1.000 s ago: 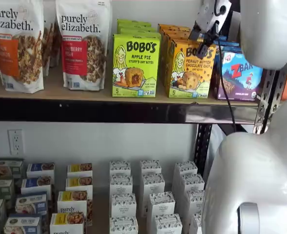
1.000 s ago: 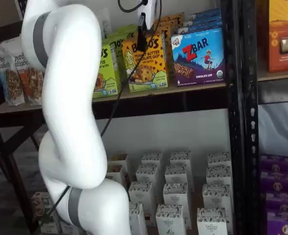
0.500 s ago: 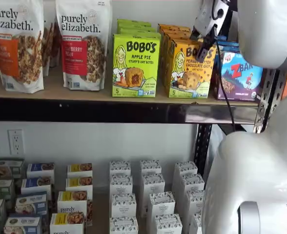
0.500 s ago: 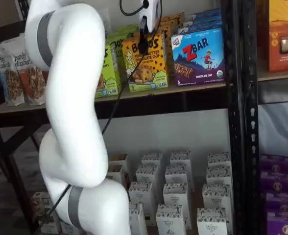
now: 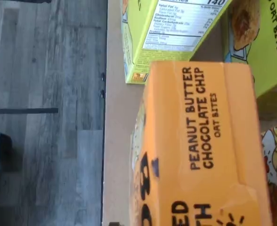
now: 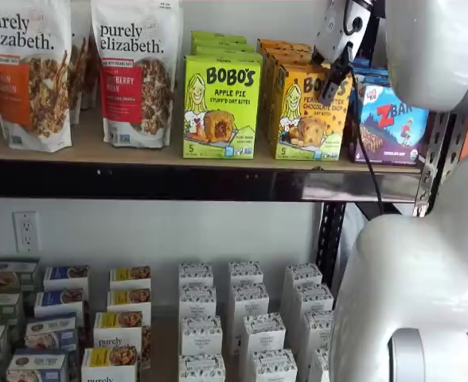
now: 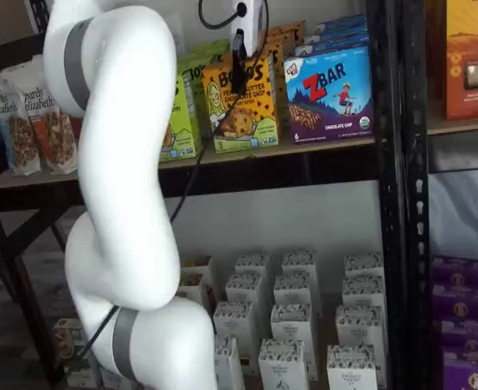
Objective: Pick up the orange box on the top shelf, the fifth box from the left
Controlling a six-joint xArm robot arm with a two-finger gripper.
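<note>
The orange box (image 6: 308,111) stands upright on the top shelf (image 6: 138,151), between a lime-green box and a blue box; both shelf views show it (image 7: 243,110). The wrist view looks down on its orange lid (image 5: 199,136), printed "PEANUT BUTTER CHOCOLATE CHIP", near the shelf board's front edge (image 5: 117,141). My gripper (image 6: 337,73) hangs in front of the box's upper part, white body above, black fingers down. In a shelf view the fingers (image 7: 237,69) show side-on over the box's top front. No gap between them shows, so I cannot tell whether they are open.
A lime-green Bobo's Apple Pie box (image 6: 220,103) stands left of the orange box and a blue ZBar box (image 6: 389,123) right of it. Granola bags (image 6: 134,72) stand further left. Small white boxes (image 6: 242,326) fill the lower level. A black upright (image 7: 393,162) stands at the shelf's right.
The gripper has shifted slightly down and closer to the orange box's top. The box has not moved.
</note>
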